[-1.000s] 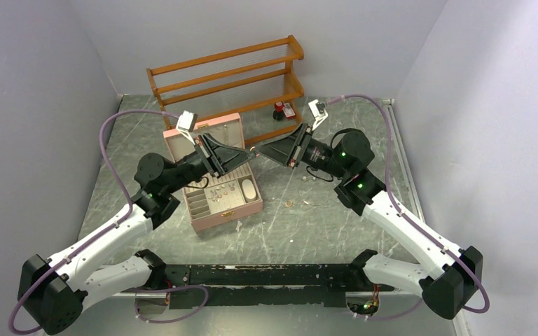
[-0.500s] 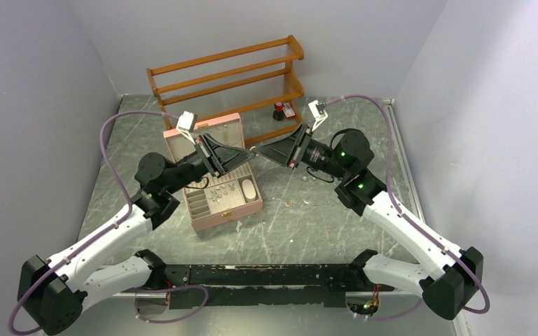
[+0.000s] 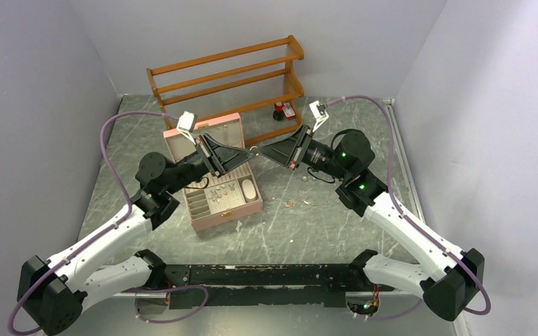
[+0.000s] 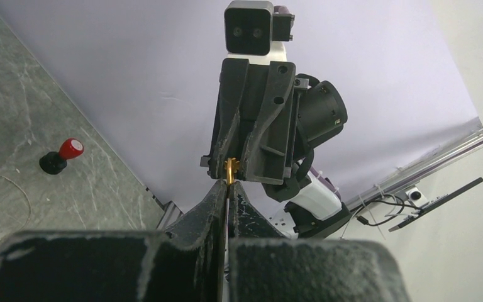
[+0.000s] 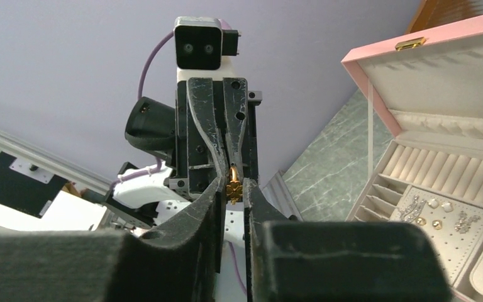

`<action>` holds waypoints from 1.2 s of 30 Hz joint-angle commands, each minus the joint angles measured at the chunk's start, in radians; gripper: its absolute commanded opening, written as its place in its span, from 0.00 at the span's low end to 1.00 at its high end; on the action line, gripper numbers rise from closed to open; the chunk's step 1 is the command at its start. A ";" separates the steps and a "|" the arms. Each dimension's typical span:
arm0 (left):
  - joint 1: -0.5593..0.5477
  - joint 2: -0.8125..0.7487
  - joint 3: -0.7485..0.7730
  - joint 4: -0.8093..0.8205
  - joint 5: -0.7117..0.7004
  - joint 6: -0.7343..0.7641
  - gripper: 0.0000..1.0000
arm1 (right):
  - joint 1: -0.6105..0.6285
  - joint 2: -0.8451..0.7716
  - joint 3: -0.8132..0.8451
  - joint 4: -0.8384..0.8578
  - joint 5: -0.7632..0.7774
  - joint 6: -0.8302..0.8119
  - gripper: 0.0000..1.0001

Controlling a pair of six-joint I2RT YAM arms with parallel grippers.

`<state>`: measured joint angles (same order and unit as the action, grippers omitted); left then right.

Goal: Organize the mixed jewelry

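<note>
Tiny gold piece [image 5: 233,190], knobbly head like a little flower, up in mid-air above the table [image 3: 308,231], just off the far right corner of the pink box [image 3: 210,221]. The two grippers meet tip to tip on it. The left gripper [image 4: 227,189] has its scuffed black jaws pressed flat together on the thin end. The right gripper [image 3: 259,150] comes in head-on, jaws a narrow slot with the gold head sitting between them; whether they actually pinch it, I cannot tell.

Inside the box, pale padded ring rolls and a flat tray, with small gold and sparkly earrings [image 5: 440,217] lying on it. The lid stands up, just behind the left gripper. A few loose bits [image 3: 289,203] lie on the grey, veined, stone-look table to the box's right.

Behind, a slatted wooden rack [image 3: 224,70] runs along the back wall, a red-capped black bottle [image 3: 279,108] at its foot. The widest bare stretch is the near middle, between the arms.
</note>
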<state>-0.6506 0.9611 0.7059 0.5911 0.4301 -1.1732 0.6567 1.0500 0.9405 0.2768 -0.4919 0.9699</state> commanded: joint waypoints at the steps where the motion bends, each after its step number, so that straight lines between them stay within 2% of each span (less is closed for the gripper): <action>1: -0.003 -0.009 0.006 0.000 -0.001 0.028 0.05 | 0.004 -0.013 0.011 0.007 0.008 -0.021 0.11; 3: -0.003 -0.010 0.016 -0.016 0.004 0.045 0.06 | 0.003 -0.013 0.009 0.004 0.013 -0.026 0.01; 5: -0.003 -0.019 0.030 -0.049 -0.002 0.079 0.22 | 0.003 -0.010 0.012 -0.016 0.022 -0.038 0.00; 8: -0.003 -0.055 0.036 -0.124 -0.048 0.142 0.55 | 0.003 -0.004 0.014 -0.048 0.042 -0.064 0.00; 9: -0.002 -0.071 0.035 -0.157 -0.074 0.166 0.62 | 0.003 -0.001 0.015 -0.061 0.055 -0.075 0.00; 12: -0.003 -0.126 0.027 -0.299 -0.179 0.259 0.75 | 0.004 0.014 0.014 -0.107 0.090 -0.118 0.00; 14: -0.002 -0.167 0.024 -0.408 -0.306 0.321 0.81 | 0.005 0.035 0.013 -0.142 0.116 -0.150 0.00; 18: -0.002 -0.243 0.033 -0.569 -0.470 0.465 0.88 | 0.053 0.105 0.023 -0.221 0.229 -0.226 0.00; 24: -0.003 -0.327 0.083 -0.725 -0.649 0.700 0.97 | 0.247 0.304 0.139 -0.362 0.608 -0.371 0.00; 26: -0.003 -0.346 0.100 -0.755 -0.702 0.762 0.98 | 0.290 0.387 0.199 -0.406 0.702 -0.391 0.00; 29: -0.002 -0.370 0.103 -0.787 -0.784 0.807 0.98 | 0.316 0.503 0.281 -0.464 0.836 -0.399 0.00; 36: -0.003 -0.423 0.046 -0.790 -0.986 0.859 0.96 | 0.337 0.708 0.428 -0.527 0.977 -0.515 0.00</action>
<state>-0.6506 0.5541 0.7715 -0.1719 -0.3901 -0.3985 0.9813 1.6825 1.2980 -0.1936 0.3237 0.5552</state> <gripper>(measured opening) 0.966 0.037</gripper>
